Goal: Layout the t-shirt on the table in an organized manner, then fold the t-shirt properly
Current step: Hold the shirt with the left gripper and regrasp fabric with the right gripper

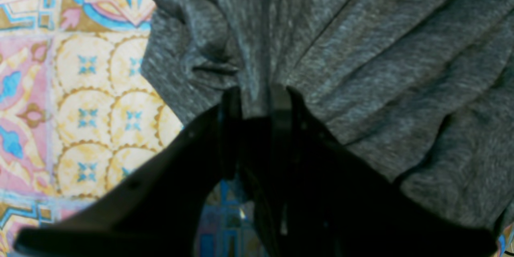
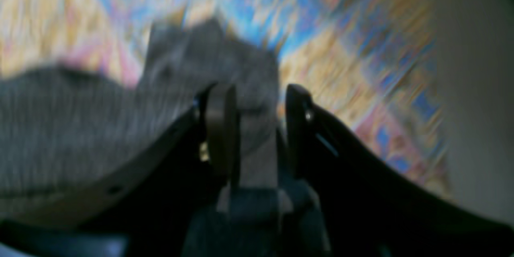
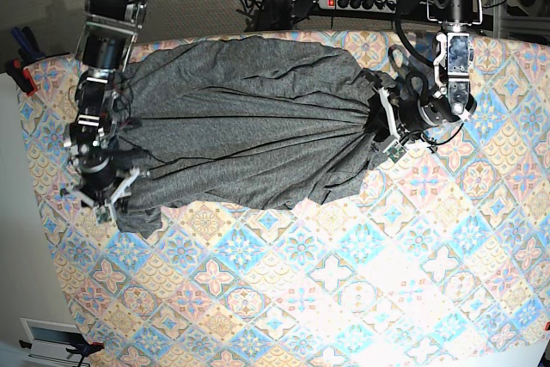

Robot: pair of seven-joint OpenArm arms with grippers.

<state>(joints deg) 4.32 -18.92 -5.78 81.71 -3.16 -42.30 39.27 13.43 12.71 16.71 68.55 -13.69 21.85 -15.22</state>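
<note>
Across the upper half of the base view the t-shirt (image 3: 249, 143) lies spread on the patterned surface (image 3: 361, 281), no writing readable. The left hand (image 1: 257, 102) pinches gathered cloth; the right hand (image 2: 257, 108), blurred in its wrist view, has half-spread fingers over the fabric, not closed on it

No readable text, label, brand, number or sign appears in any of the three views.

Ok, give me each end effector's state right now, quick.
Left end effector: shut on the t-shirt, fabric bunched between its fingers.
Right end effector: jaws apart over the t-shirt fabric, not closed on it; view blurred.
</note>
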